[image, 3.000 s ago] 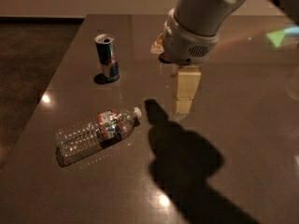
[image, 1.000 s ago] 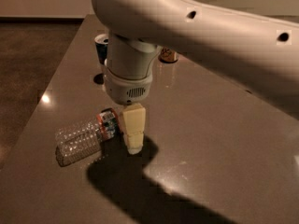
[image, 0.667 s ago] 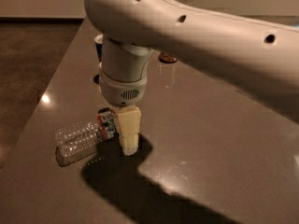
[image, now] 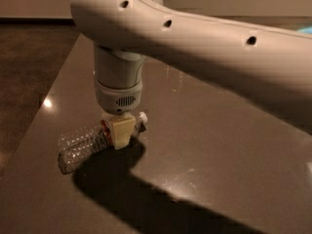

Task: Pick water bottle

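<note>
The water bottle (image: pixel 80 145) lies on its side on the dark table (image: pixel 219 145), its clear ribbed body pointing left and its white cap (image: pixel 143 117) pointing right. My gripper (image: pixel 120 133) hangs straight down from the big white arm (image: pixel 195 43) and sits low over the bottle's labelled part near the neck. Its cream tip covers most of the label; only a strip of red shows beside it. The bottle rests on the table.
The table's left edge (image: pixel 46 89) runs diagonally close to the bottle, with dark floor beyond it. The arm's shadow (image: pixel 146 194) falls on the table in front of the bottle. The arm hides the back of the table.
The gripper has moved left and down, from high up to the right of the bottle to low over its label. The arm now hides the cans at the back. The bottle lies where it was.
</note>
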Controlling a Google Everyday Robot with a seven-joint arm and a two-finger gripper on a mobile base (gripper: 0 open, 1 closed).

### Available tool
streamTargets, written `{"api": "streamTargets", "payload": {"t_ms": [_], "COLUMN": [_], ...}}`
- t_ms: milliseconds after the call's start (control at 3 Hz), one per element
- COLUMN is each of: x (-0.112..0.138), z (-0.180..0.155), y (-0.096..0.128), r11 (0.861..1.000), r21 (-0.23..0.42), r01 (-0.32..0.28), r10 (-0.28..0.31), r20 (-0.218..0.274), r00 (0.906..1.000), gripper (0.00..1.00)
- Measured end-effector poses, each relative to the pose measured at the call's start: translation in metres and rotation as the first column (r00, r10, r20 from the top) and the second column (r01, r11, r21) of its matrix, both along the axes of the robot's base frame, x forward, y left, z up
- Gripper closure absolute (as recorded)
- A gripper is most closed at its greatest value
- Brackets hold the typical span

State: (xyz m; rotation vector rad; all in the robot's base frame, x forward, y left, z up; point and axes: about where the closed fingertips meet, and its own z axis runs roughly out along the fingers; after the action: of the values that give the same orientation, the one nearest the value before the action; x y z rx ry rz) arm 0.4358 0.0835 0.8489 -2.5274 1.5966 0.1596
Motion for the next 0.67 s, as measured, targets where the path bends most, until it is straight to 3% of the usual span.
{"api": "streamTargets", "payload": {"t_ms": [667], "x": [0.008], "z": [0.015], "y": [-0.004], "r11": [1.0], "r21": [-0.004], "r01": [-0.011], "r10": [0.011], "r20": [-0.02], "r00": [0.9997], "gripper": [0.88]}}
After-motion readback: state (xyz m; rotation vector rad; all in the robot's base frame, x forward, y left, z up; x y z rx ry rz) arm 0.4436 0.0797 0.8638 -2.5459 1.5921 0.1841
